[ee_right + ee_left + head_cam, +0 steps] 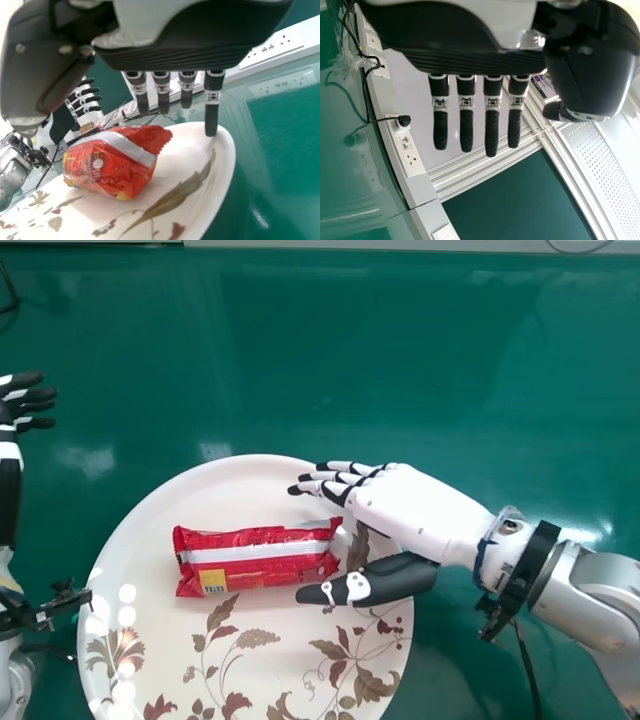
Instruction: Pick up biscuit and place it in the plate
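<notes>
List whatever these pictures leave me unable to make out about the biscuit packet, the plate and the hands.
- Biscuits: hidden by the wrapper of the packet, head and right wrist views.
- Packet's underside: hidden by the packet itself, same views.
- Plate's near rim: cut off by the head view's bottom edge.
- Left arm: partly cut off by the head view's left edge.
- Right hand's palm: turned away, head view.

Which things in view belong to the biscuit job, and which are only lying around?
For the job:
red biscuit packet, on the plate
flowered plate
right hand, open beside the packet

Only around:
left hand, open, away from the plate
black plug in the socket strip
</notes>
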Controlling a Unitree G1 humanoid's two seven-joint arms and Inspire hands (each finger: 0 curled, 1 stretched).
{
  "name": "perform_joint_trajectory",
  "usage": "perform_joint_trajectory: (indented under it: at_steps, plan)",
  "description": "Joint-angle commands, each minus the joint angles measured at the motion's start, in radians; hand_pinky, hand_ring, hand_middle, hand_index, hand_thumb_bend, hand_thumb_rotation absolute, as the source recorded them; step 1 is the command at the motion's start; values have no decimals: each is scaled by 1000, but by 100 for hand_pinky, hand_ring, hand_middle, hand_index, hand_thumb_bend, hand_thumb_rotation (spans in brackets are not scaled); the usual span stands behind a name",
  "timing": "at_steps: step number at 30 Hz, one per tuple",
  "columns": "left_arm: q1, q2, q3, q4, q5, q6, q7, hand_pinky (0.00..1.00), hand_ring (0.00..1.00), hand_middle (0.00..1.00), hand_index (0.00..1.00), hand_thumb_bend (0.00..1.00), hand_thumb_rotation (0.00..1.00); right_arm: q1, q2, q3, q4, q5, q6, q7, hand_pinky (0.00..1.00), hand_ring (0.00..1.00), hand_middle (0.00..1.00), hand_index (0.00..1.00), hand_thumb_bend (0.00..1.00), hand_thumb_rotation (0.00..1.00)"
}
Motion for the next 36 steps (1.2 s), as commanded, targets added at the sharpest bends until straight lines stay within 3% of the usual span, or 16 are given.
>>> perform_joint_trajectory:
  at_steps: [1,12,17,24,28,33,36]
  plan:
    - [9,0,-4,-9,-3,2,-5,61,69,68,73,29,56,2,-1,-11,-12,-7,-6,-13,69,88,99,97,100,69]
    - [8,3,-3,-3,1,-1,-5,61,69,68,73,28,55,9,18,-22,8,-46,-43,-91,63,84,94,91,99,70]
    - [9,12,3,13,5,-18,-5,61,68,67,73,27,54,22,47,-28,3,-59,-42,-139,58,77,87,82,89,63]
    - [16,24,16,21,4,-26,-3,64,67,66,72,26,54,69,128,-84,-48,-88,42,-216,56,73,82,78,72,62]
    - [27,29,24,27,10,-36,-1,73,69,66,73,25,52,100,186,-130,-70,-97,78,-289,55,72,81,77,67,60]
    - [33,41,36,57,28,-83,7,66,66,64,71,28,56,138,241,-177,-92,-107,104,-367,54,68,80,76,65,55]
    - [41,42,43,49,32,-89,8,67,66,63,70,26,57,149,272,-203,-92,-94,107,-410,50,66,79,76,65,51]
